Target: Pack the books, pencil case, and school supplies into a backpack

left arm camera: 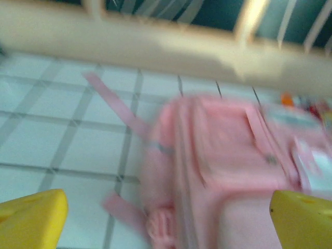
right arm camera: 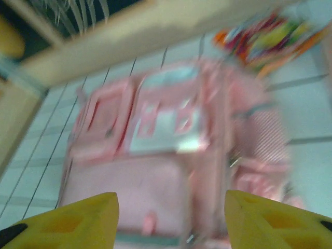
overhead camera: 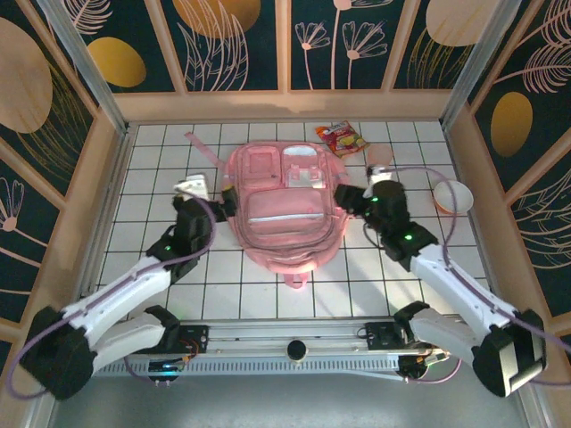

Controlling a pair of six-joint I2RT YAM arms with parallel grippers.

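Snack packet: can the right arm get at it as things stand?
Probably yes. The packet lies uncovered on the tiles past the backpack's far right corner; the right gripper, open, is close by with nothing between.

This is a staged robot test cell, not a lived-in room. A white tabletop (overhead camera: 357, 285) ruled with a dark grid is boxed in by light wooden-framed wall panels (overhead camera: 241, 45) printed with gold discs and pale leaf outlines on dark navy. Beyond the jaws those panels form a back wall; behind the jaws a grooved aluminium rail (overhead camera: 294, 334) carries the black bases (overhead camera: 183, 337) of two robot arms, and a bare metal post (overhead camera: 87, 67) stands at a corner.
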